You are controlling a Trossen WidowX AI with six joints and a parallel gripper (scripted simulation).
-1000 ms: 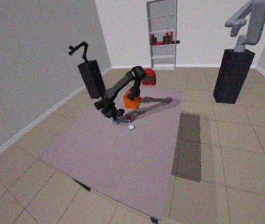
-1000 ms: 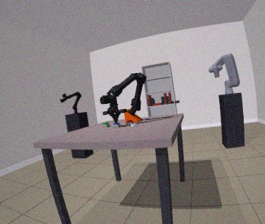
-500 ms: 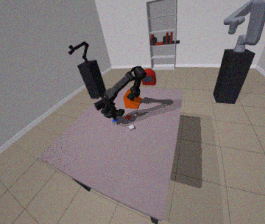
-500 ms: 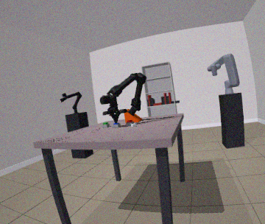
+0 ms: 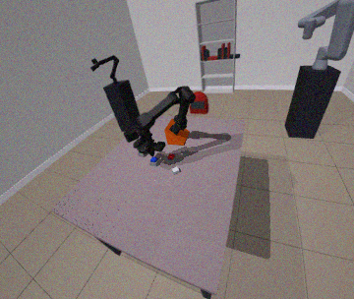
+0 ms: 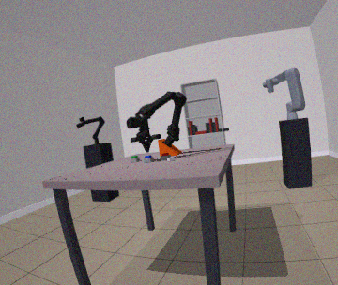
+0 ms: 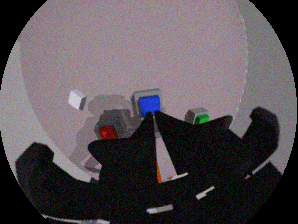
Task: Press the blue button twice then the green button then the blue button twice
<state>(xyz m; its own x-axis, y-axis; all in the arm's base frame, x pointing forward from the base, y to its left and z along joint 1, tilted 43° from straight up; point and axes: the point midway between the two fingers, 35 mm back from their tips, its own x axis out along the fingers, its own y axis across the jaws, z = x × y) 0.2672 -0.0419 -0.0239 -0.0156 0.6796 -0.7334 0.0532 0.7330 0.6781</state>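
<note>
Blue button (image 5: 153,159) (image 6: 148,157) (image 7: 149,105) as landmark: gripper (image 5: 151,154) (image 6: 147,150) (image 7: 152,113) above it, fingertips together, empty. Green button (image 6: 134,157) (image 7: 202,119), red button (image 5: 171,156) (image 7: 107,132) flank it; sideways drift risks wrong press (miscounting too).

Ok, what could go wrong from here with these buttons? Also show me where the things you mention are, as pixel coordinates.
The shut black pincer (image 5: 150,154) (image 6: 147,150) (image 7: 152,113) hangs just above the square blue button (image 5: 153,159) (image 6: 148,157) (image 7: 149,105), its tips near one edge in the wrist view, so a press might land off-centre. The red button (image 5: 171,156) (image 7: 107,132) and green button (image 6: 134,157) (image 7: 202,119) flank it closely; sideways drift could trigger either, and red is never wanted.
</note>
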